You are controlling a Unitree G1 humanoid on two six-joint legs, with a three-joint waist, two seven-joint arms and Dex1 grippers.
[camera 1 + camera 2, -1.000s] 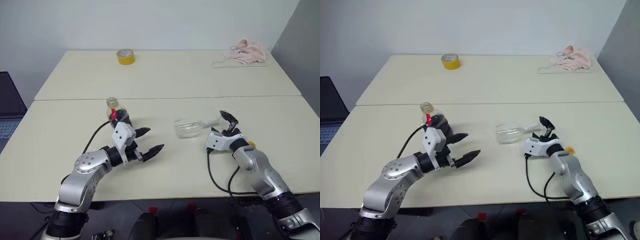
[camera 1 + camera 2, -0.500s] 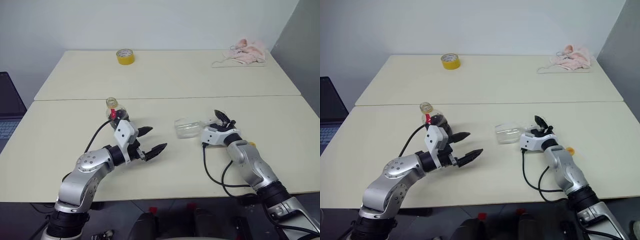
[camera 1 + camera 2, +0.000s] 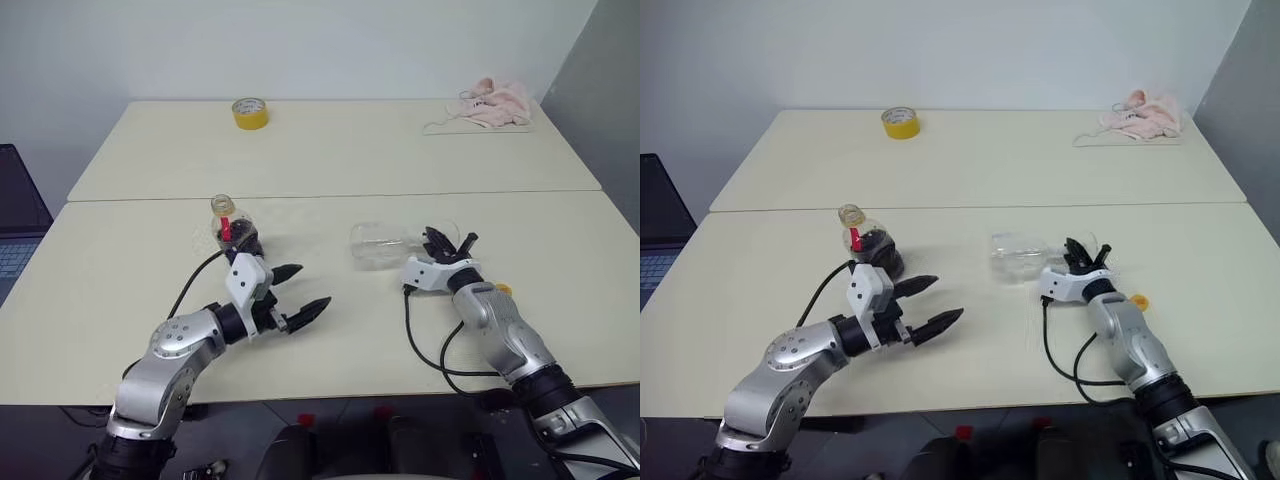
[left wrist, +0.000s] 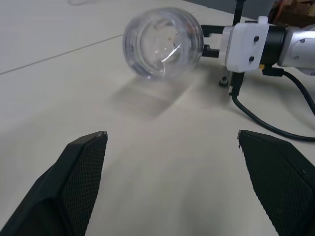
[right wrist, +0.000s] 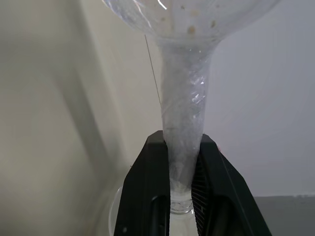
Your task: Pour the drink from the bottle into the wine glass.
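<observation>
Fingers of the right gripper pinch the stem of the wine glass (lying on its side) at centre frame; left gripper spread wide below the bottle.

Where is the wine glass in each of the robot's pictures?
Left eye view: the wine glass lies on its side, right of centre, stem in the right gripper.
Right eye view: same spot, right of the bottle.
Left wrist view: its round bowl faces the camera, near the top.
Right wrist view: its stem runs up the middle, clamped between the black fingers.
Shared landmark: the right gripper's white housing.
</observation>
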